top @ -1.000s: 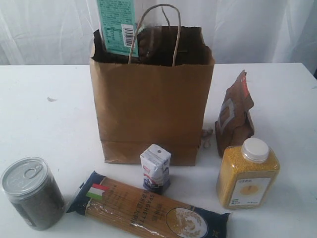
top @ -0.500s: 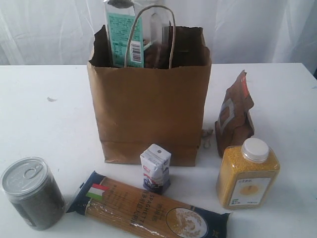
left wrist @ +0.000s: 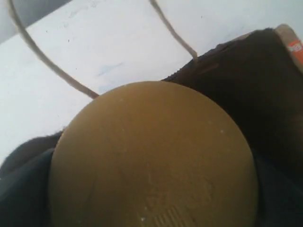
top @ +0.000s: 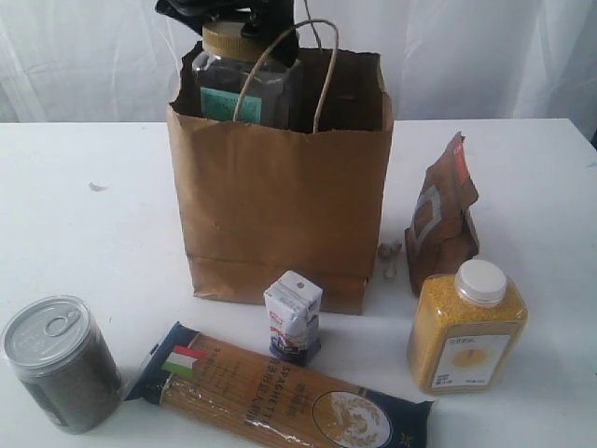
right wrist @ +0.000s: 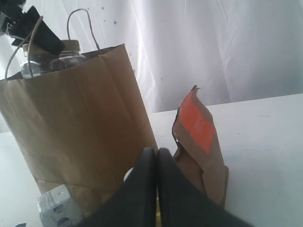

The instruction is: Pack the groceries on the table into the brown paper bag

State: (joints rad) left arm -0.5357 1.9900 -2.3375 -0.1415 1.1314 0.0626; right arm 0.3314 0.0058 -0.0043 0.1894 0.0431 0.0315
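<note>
The clear jar with olive-gold lid [top: 238,89] hangs upright directly under the left claw [top: 233,28], whose fingers [right wrist: 45,38] seem to clamp the lid's sides, though the wrist camera shows little of them; its body is sunk in the mouth of the brown paper bag [top: 280,205] beneath the claw. The right claw [right wrist: 156,163] is pressed closed and empty, well above the table [right wrist: 265,142], with the brown pouch [right wrist: 201,151] and the bag just ahead of its tips.
</note>
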